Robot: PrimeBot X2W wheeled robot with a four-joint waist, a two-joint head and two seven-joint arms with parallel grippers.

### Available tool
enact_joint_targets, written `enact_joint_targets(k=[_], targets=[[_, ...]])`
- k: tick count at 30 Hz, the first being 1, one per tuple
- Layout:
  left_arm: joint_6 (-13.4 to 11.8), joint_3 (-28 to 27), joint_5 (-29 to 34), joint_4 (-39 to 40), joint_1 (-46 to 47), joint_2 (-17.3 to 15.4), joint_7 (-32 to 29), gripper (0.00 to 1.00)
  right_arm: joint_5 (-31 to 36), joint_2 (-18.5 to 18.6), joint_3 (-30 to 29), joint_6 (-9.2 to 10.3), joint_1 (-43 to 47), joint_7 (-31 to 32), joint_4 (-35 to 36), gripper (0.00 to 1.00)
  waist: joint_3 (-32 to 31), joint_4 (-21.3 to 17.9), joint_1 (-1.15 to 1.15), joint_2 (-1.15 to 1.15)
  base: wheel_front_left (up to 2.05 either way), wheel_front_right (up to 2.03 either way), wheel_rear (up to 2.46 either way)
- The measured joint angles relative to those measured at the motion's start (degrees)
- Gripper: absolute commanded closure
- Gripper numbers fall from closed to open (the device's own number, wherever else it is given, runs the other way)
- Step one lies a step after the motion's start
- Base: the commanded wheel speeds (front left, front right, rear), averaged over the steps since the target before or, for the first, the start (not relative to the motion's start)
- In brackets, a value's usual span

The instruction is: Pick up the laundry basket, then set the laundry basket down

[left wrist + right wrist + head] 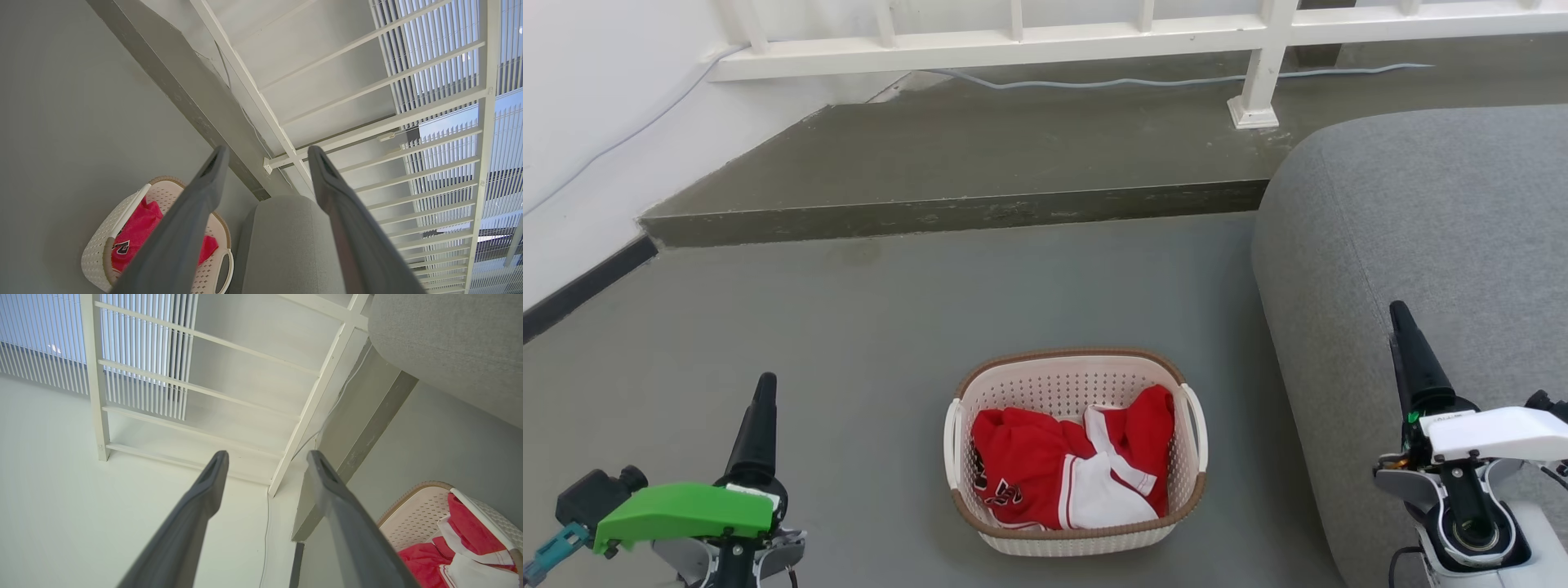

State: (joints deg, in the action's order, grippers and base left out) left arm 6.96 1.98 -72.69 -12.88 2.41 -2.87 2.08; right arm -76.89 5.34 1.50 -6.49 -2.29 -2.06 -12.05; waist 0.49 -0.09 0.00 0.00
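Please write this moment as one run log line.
phase: before pickup | laundry basket: on floor, untouched | left gripper: open | right gripper: open

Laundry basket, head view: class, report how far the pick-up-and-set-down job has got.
Done: nothing shows as done; the laundry basket sits on the floor with its red-and-white garment inside. In hand: nothing; the left gripper and right gripper flank it, jaws open, touching nothing. Left: grasp, lift, set down.

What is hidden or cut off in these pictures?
- Head view: the floor of the laundry basket, covered by the red-and-white garment.
- Left wrist view: the basket's middle, behind one finger of the left gripper.
- Right wrist view: most of the basket, past the lower right edge.
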Motion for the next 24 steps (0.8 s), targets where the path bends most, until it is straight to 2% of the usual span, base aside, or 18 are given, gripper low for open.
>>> enact_joint_targets(k=[8,18,24], targets=[[0.0,1.59,6.71,0.74,0.39,-0.21,1.32,0.0,5.52,1.31,1.92,0.0,-0.32,-1.51,0.02,0.0,-0.02,0.02,0.0,0.0,0.0,0.0,0.0],[0.01,3.09,17.15,1.34,1.07,-1.05,3.08,0.0,16.42,4.21,5.14,0.0,-1.01,-3.19,-0.42,0.0,-0.06,0.04,0.0,0.0,0.0,0.0,0.0],[0.0,3.88,23.82,1.81,1.12,-1.33,4.12,0.0,22.02,4.36,6.38,0.6,-2.06,-4.05,-0.38,0.0,-0.07,-0.08,0.0,0.0,0.0,0.0,0.0]])
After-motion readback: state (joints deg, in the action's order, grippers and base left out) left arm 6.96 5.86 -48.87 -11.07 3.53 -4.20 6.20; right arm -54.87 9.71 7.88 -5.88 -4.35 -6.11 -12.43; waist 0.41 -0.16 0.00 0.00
